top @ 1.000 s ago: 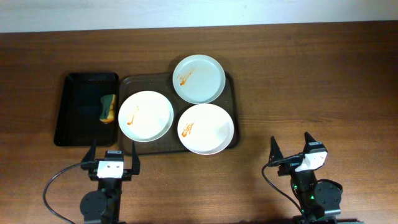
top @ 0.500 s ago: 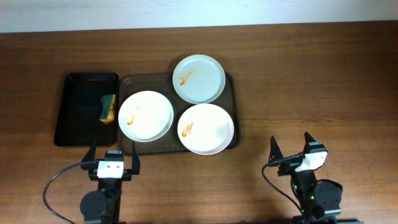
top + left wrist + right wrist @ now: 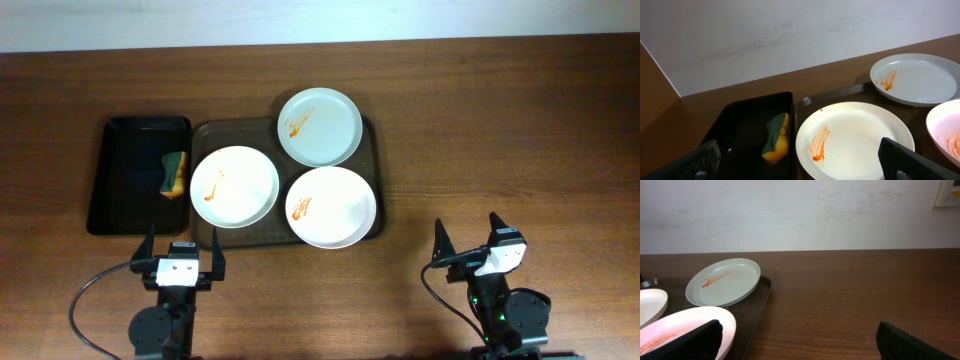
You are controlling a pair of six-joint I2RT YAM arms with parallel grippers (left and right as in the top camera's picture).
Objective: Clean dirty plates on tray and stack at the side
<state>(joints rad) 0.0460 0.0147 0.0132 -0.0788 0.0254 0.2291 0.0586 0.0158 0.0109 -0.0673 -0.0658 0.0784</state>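
Three plates with orange-brown smears lie on the dark brown tray (image 3: 368,135): a pale-green one (image 3: 320,126) at the back, a white one (image 3: 234,187) at the left, a white one (image 3: 331,206) at the front right. My left gripper (image 3: 180,255) is open and empty, just in front of the tray's left end. My right gripper (image 3: 467,243) is open and empty, to the right of the tray. The left wrist view shows the left plate (image 3: 855,140) close ahead. The right wrist view shows the pale-green plate (image 3: 724,283).
A smaller black tray (image 3: 120,200) lies left of the brown tray and holds a green and yellow sponge (image 3: 175,174), also in the left wrist view (image 3: 775,137). Bare wooden table (image 3: 500,130) spreads to the right.
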